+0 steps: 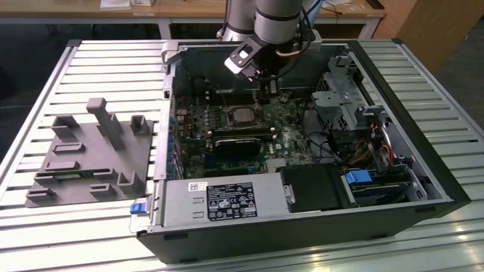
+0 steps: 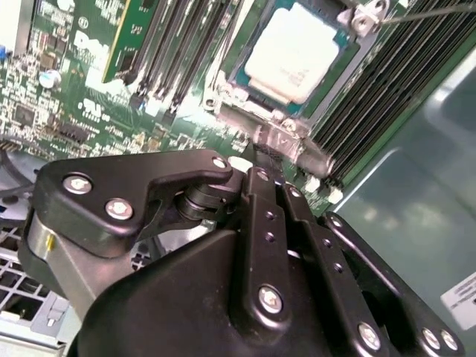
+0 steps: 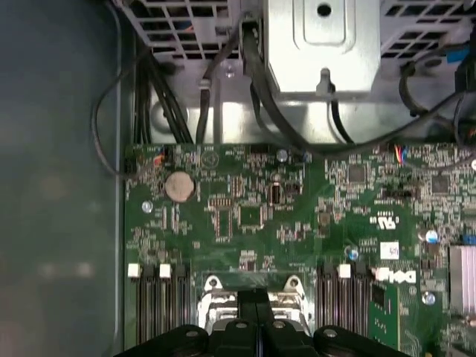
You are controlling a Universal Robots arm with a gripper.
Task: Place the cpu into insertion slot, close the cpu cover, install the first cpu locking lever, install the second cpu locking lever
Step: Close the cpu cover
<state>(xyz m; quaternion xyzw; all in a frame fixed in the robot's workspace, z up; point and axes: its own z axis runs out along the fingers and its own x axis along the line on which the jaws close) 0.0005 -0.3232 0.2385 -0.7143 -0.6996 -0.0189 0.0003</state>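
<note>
exterior view: open computer case [image 1: 446,170] lies on a slatted table [image 1: 106,62], a grey moulded fixture [image 1: 90,153] close beside it at the exterior view's left. the arm reaches into the case, and the gripper [image 1: 261,96] hangs by the right edge of the cpu [image 1: 243,115].

second wrist view: the cpu [image 2: 294,56] is seated flat in the insertion slot [image 2: 239,74]. its top is pale dull silver, square, with faint marks. long black memory slots [image 2: 387,97] run on both sides. the gripper [image 2: 264,167] has its tips just beside a metal hinge piece [image 2: 286,141] at the socket's edge; contact cannot be confirmed.

first wrist view: the gripper [image 3: 253,297] has its fingers drawn together, nothing visible between them. the cpu cover [image 3: 212,301] shows as bright metal either side of the tips. beyond lie the green motherboard [image 3: 260,216], a coin cell [image 3: 178,186] and a metal drive cage [image 3: 323,44].
</note>
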